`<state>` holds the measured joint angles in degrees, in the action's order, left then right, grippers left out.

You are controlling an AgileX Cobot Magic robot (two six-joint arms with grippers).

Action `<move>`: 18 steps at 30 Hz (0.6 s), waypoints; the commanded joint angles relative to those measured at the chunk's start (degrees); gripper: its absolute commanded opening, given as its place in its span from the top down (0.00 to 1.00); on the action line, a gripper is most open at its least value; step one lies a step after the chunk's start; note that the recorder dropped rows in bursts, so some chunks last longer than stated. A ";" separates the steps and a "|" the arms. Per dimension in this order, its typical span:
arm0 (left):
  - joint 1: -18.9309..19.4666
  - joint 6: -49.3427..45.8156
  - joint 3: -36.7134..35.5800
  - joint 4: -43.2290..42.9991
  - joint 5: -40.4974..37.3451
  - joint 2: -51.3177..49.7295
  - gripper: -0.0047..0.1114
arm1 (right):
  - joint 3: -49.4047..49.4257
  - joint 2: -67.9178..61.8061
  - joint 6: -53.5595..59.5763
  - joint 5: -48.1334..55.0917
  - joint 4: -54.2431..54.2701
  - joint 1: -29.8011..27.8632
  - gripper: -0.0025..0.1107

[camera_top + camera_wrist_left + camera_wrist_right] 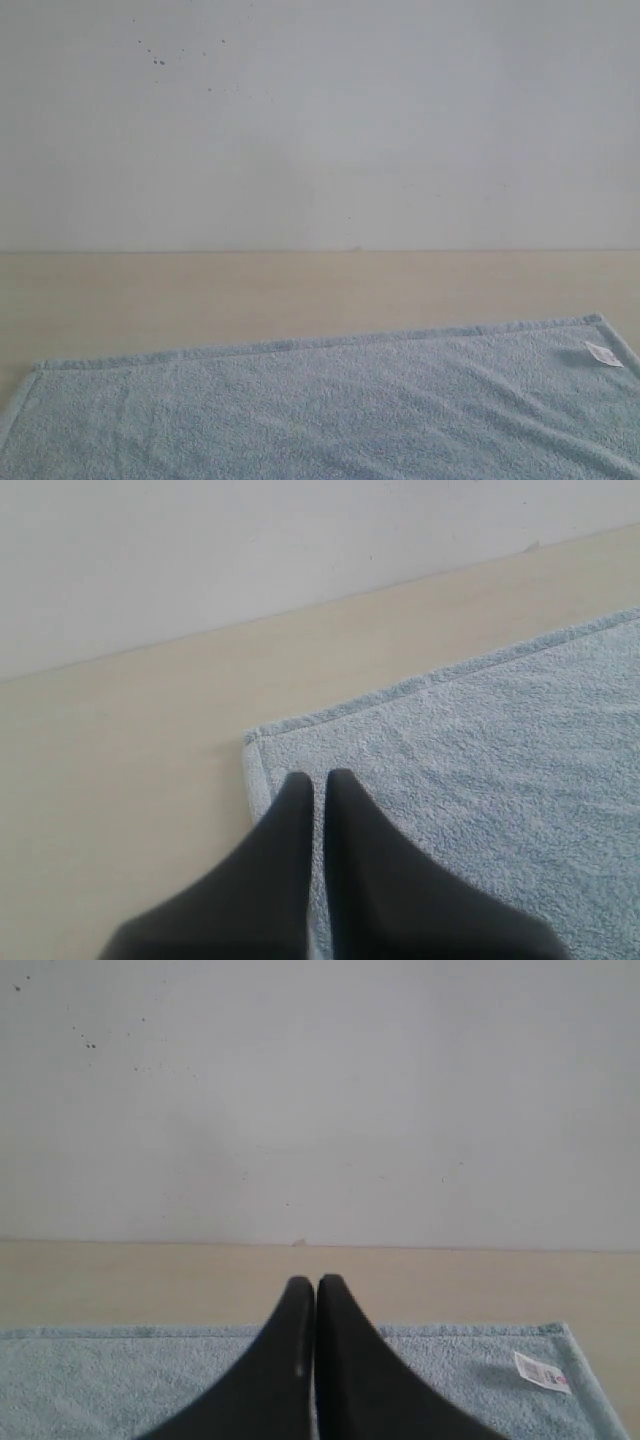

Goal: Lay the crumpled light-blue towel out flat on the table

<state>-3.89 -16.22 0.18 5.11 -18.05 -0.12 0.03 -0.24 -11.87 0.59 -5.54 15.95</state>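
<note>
Towel (300,410) lies spread and smooth across the near part of the worktop (200,290) in the exterior view, a pale light-blue sheet of fluffy terry with a narrow hemmed border along its far edge. That edge runs slightly aslant, higher toward the right. A small white tag (603,354) sits on the cloth near the far right corner. The cloth runs out of the picture at the bottom and at the right. Bare cream worktop stretches beyond it up to a white-grey wall (320,120) that carries a few dark specks (158,60). No claw shows in this view. In the left wrist view, the left claw (316,777) has its two dark fingers drawn together with only a thin slit between them and nothing visibly caught there. It hangs over the towel's side hem just beside a corner, where the hem turns neatly and the pile lies flat with faint soft ripples. In the right wrist view, the right claw (316,1280) is likewise closed up, its tips meeting. It is over the towel near the far hem, with the tag off to one side near the corner and the strip of worktop and the wall beyond.
</note>
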 commanded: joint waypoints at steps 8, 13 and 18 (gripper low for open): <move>-0.03 -0.59 -0.18 0.00 0.57 0.12 0.92 | -0.03 0.24 6.86 -0.27 2.25 0.05 0.98; -0.03 -0.59 -0.18 0.00 0.57 0.12 0.92 | -0.03 0.24 6.86 -0.27 2.25 0.05 0.98; -0.03 -0.59 -0.18 0.00 0.57 0.12 0.92 | -0.03 0.24 6.86 -0.27 2.25 0.05 0.98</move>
<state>-3.89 -16.31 0.18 5.11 -18.05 -0.12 0.03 -0.24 -5.17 0.59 -3.39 15.95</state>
